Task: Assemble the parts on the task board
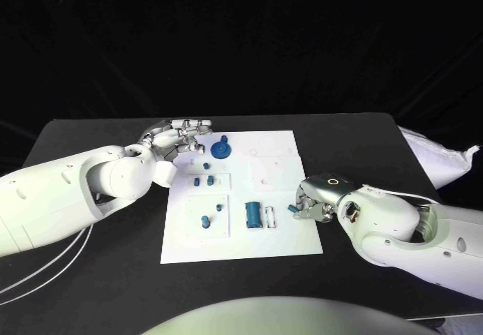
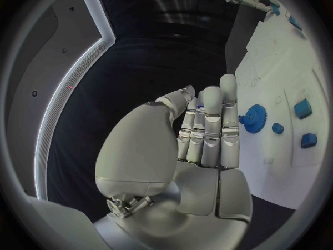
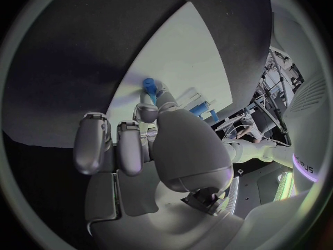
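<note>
While the white task board [image 1: 271,209] lies flat in the middle of the black table [image 1: 100,132], the two hands sit at opposite edges of it, which looks like a split of the work between left and right parts. The right hand [image 1: 312,207] rests at the board's right edge, fingers curled, and pinches a small blue peg [image 3: 149,85] at its fingertips; the right wrist view shows the peg poking out beyond the fingers over the white surface, apparently carried there for insertion. Just beside that hand lies a blue cylinder on its side with a pale piece alongside. The left hand [image 1: 179,142] hovers at the board's far left corner with its fingers straight and held close together, holding nothing, just beside the blue gear [image 1: 221,148]; I judge it is poised to take or steady that gear. Smaller blue pegs [image 1: 204,181] stand or lie in the marked panels between the two hands, not yet assembled.
</note>
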Robot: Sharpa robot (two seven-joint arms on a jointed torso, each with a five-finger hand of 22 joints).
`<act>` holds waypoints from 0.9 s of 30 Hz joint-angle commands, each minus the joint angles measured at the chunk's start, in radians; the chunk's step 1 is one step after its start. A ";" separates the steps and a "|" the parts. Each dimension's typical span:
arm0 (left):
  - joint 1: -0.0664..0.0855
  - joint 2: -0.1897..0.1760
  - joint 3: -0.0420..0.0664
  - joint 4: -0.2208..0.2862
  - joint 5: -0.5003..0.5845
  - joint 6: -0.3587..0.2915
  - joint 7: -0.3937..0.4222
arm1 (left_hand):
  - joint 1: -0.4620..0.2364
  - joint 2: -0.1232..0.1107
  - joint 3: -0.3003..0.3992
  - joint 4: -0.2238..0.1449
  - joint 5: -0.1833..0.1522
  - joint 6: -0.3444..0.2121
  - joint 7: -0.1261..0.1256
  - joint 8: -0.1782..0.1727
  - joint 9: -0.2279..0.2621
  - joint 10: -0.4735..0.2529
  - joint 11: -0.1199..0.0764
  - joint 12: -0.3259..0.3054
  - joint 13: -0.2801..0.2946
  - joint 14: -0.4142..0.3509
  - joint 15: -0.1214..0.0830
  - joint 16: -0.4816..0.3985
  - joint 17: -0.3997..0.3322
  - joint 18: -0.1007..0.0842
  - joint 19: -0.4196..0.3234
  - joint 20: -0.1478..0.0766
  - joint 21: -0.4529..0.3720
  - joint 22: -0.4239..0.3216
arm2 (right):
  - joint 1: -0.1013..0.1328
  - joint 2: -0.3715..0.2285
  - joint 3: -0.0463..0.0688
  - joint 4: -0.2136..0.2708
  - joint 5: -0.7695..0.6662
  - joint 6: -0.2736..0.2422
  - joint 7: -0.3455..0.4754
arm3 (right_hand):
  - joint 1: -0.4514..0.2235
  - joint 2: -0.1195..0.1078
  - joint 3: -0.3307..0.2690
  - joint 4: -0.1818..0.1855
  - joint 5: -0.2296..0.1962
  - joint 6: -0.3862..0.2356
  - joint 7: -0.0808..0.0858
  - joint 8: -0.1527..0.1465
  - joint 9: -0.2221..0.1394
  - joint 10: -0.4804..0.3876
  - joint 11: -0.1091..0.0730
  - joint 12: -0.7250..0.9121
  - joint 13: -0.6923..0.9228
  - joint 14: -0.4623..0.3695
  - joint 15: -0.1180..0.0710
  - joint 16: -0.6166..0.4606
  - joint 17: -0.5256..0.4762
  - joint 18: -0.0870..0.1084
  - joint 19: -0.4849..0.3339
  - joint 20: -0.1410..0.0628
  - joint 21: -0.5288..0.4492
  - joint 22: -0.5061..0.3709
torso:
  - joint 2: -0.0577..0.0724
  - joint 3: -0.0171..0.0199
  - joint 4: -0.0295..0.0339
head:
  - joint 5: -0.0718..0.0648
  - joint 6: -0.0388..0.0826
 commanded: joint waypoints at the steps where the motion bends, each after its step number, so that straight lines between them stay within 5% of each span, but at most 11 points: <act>1: 0.000 0.000 0.001 0.003 -0.008 0.019 0.002 | 0.000 0.006 0.000 -0.007 0.007 -0.009 -0.002 0.003 -0.002 -0.008 0.001 0.007 0.001 -0.005 0.000 -0.005 -0.002 0.010 -0.006 0.001 -0.007 -0.001 | -0.018 -0.005 -0.015 -0.012 0.043 0.029 -0.036 | 0.036 0.013 0.039 -0.014 0.041 0.005 -0.005 0.005 -0.009 0.001 -0.011 -0.008 0.001 0.056 -0.005 -0.003 0.014 -0.003 0.000 -0.010 -0.002 0.003 | 0.000 0.0005 0.0010 | 0.001 0.001; 6: 0.000 -0.001 0.000 0.003 -0.010 0.018 0.001 | 0.001 0.006 0.001 -0.009 0.007 -0.010 -0.002 0.003 -0.001 -0.009 0.001 0.008 0.001 -0.005 -0.001 -0.004 -0.003 0.011 -0.006 0.001 -0.007 -0.001 | -0.015 -0.019 -0.014 0.007 0.141 -0.074 -0.038 | 0.038 0.024 0.120 -0.014 0.054 0.003 -0.005 -0.002 -0.009 0.007 -0.012 -0.010 0.001 0.058 -0.005 0.000 0.021 -0.004 0.004 -0.012 0.002 0.011 | 0.000 -0.0003 0.0017 | 0.000 0.002; 14: 0.000 -0.001 0.000 0.004 -0.017 0.019 -0.002 | 0.010 0.009 0.004 -0.017 0.008 -0.011 -0.002 0.005 -0.001 -0.012 0.001 0.012 0.001 -0.007 -0.001 -0.004 -0.005 0.011 -0.006 0.000 -0.007 0.000 | 0.005 -0.034 -0.012 0.038 0.405 -0.274 0.042 | -0.035 -0.061 0.312 -0.004 0.082 0.007 -0.001 -0.011 0.001 0.016 -0.007 -0.015 0.002 0.059 -0.001 0.001 0.027 -0.005 0.005 -0.010 0.003 0.013 | 0.001 -0.0002 0.0009 | 0.003 0.002; 19: 0.000 -0.001 0.000 0.006 -0.021 0.020 -0.004 | 0.011 0.008 0.004 -0.019 0.008 -0.011 -0.001 0.005 -0.001 -0.013 0.002 0.012 0.000 -0.007 -0.001 -0.004 -0.005 0.011 -0.006 0.000 -0.007 0.000 | 0.010 -0.030 -0.011 0.044 0.497 -0.295 0.062 | -0.102 -0.091 0.335 0.020 0.085 0.012 -0.002 -0.011 0.006 0.024 -0.007 -0.010 0.006 0.060 -0.001 0.002 0.030 -0.004 0.005 -0.009 0.004 0.015 | 0.001 -0.0003 0.0008 | 0.005 0.000; 27: 0.000 -0.001 0.000 0.007 -0.022 0.021 -0.004 | 0.012 0.008 0.004 -0.020 0.008 -0.012 -0.001 0.005 -0.001 -0.013 0.002 0.013 0.000 -0.008 -0.001 -0.004 -0.006 0.011 -0.006 0.000 -0.007 0.000 | 0.010 0.001 -0.011 0.038 0.548 -0.250 0.052 | -0.177 -0.113 0.321 0.053 0.146 0.025 -0.005 -0.008 0.013 0.040 -0.010 0.015 0.026 0.062 -0.003 0.007 0.038 -0.006 0.010 -0.010 0.009 0.024 | 0.001 0.0002 -0.0004 | 0.006 -0.001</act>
